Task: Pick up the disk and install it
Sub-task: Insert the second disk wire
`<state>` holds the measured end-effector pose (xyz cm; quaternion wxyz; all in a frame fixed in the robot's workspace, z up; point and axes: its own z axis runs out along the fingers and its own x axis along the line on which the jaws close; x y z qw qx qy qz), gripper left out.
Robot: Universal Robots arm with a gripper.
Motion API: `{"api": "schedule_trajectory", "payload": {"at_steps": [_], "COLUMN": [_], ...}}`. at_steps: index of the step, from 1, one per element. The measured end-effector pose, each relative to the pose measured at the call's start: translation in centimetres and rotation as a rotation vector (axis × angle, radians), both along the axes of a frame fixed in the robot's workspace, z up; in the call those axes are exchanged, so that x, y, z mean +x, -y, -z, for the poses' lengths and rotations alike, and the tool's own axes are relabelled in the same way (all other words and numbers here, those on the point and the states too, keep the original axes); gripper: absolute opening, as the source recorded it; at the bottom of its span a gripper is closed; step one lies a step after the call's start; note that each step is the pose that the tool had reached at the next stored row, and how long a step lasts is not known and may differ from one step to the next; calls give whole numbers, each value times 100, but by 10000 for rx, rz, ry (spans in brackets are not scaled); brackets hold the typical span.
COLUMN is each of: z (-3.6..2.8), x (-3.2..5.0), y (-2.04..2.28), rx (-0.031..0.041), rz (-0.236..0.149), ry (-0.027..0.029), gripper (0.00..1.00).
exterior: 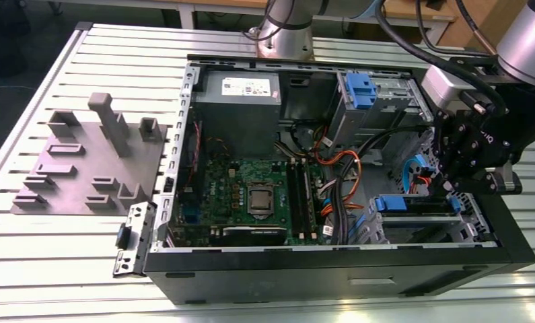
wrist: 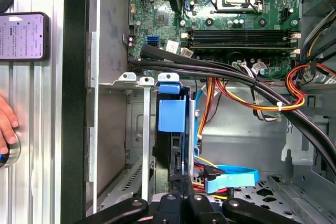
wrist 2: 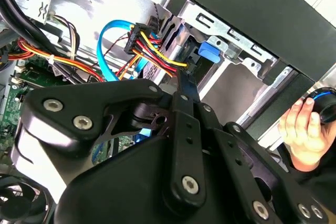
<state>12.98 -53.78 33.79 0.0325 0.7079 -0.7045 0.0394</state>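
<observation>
Slotted aluminium tabletop (exterior: pixel 60 269) carries an open computer case (exterior: pixel 339 276), and the work sits in the corner of that case at the exterior view's right. There the gripper (wrist: pixel 178 186) reaches into the case with its jaws drawn close together. In the second wrist view they narrow to one dark tip with no gap showing, but I cannot tell whether they pinch the end of the disk or only press against it. The disk (wrist: pixel 170 145) lies directly ahead of the jaws, touching or all but touching them. It stands on edge in the drive bay (wrist: pixel 144 129), with its blue carrier tab at the end away from the gripper. Its long axis runs straight out from the jaws toward the motherboard (wrist: pixel 210 3), in line with the bay's metal rails, so I judge that sliding line to be the one that matters. It looks mostly seated. Just beside the jaws, a bundle of red, yellow and orange cables (wrist: pixel 252 103) and a flat blue data cable (wrist: pixel 231 178) lie near the disk's close end, near enough to snag. Farther out in the exterior view, the grey power-supply box (exterior: pixel 240 91) sits at the case's far side, and a grey fixture plate (exterior: pixel 79 168) lies on the table beside the case. A person's hand (wrist: pixel 6 124) rests outside the case wall.
</observation>
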Motion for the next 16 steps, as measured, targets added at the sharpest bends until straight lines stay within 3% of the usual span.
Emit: {"api": "schedule_trajectory", "payload": {"at_steps": [8,16], "z": [0,0], "x": [0,-51], "y": [0,9], "rx": [4,7], "rz": [0,-1], "ry": [0,0], "gripper": [11,11]}}
